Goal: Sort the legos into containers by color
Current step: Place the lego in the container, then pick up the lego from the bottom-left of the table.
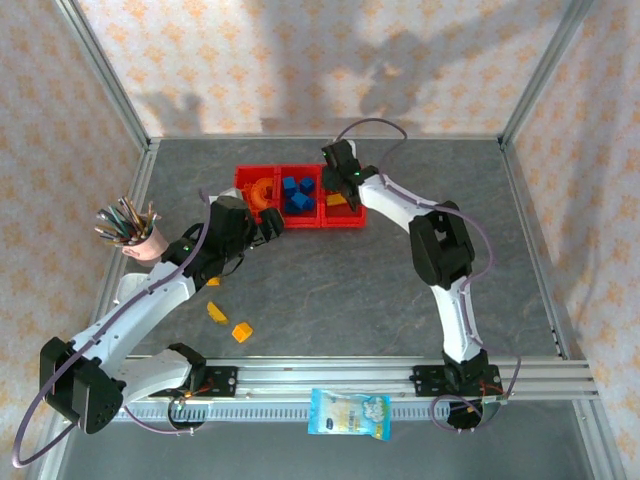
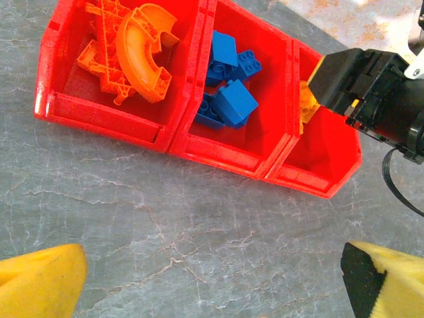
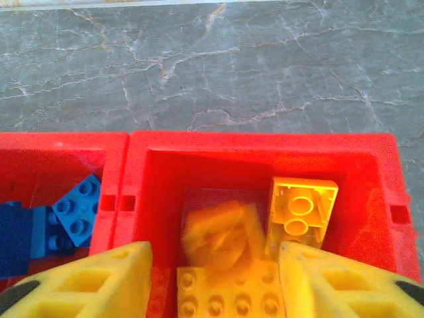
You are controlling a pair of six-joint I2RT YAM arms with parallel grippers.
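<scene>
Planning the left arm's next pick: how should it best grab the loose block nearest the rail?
Probably from straight above, closing on two opposite side faces of the block. It looks boxy, lies on bare table and stands clear of the neighbouring piece, so the open left gripper has room either side.

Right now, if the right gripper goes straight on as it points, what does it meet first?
Probably the yellow legos in the red bin, just ahead of the right gripper; depth unclear.

Small legos [image 2: 232,101] inside red containers [image 2: 99,118]
</scene>
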